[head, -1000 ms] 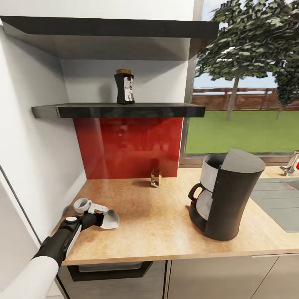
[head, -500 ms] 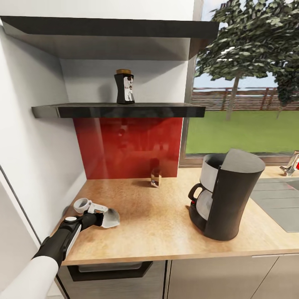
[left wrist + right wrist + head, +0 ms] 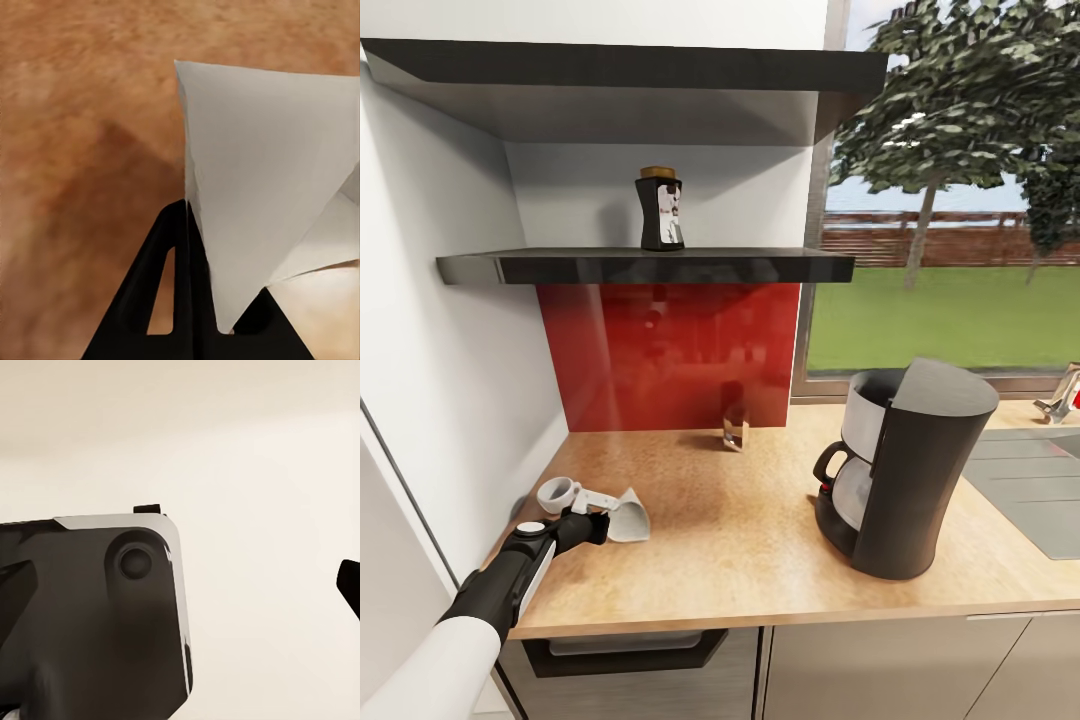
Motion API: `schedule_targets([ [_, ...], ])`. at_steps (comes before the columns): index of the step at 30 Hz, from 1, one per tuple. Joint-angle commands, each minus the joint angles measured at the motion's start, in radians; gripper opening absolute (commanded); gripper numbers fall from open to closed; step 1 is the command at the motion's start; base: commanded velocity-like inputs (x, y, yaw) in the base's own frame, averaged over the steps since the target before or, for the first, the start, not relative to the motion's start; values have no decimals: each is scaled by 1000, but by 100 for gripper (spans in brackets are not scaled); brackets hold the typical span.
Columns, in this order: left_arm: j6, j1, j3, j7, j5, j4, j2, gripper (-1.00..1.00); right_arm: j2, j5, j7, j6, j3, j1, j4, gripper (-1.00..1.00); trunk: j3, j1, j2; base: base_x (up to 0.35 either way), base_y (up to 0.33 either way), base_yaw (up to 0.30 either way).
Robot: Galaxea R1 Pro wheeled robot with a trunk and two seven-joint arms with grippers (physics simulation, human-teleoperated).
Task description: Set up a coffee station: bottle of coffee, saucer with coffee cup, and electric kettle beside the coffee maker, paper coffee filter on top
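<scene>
As L gripper [image 3: 603, 524] pinches filter [image 3: 628, 516], maker [image 3: 905, 470] apart

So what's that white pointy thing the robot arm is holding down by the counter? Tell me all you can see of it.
It is the paper coffee filter, a thin white cone of folded paper, with a crease along one side in the left wrist view. The left gripper is shut on its edge, its black fingers pinching the paper. The filter sits tilted at the left end of the wooden countertop, beside a white cup. Whether it touches the counter is unclear.
</scene>
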Motion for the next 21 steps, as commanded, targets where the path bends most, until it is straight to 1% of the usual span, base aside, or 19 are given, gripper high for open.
schedule_targets([
  [1, 2, 0, 4, -9, -15, -1, -1, -100, 0, -10, 1, -4, 1, 0, 1, 100, -1, 0, -1, 0, 0, 0],
  [21, 4, 0, 5, -9, -13, -7, -1, -100, 0, -10, 1, -4, 1, 0, 1, 100, -1, 0, -1, 0, 0, 0],
])
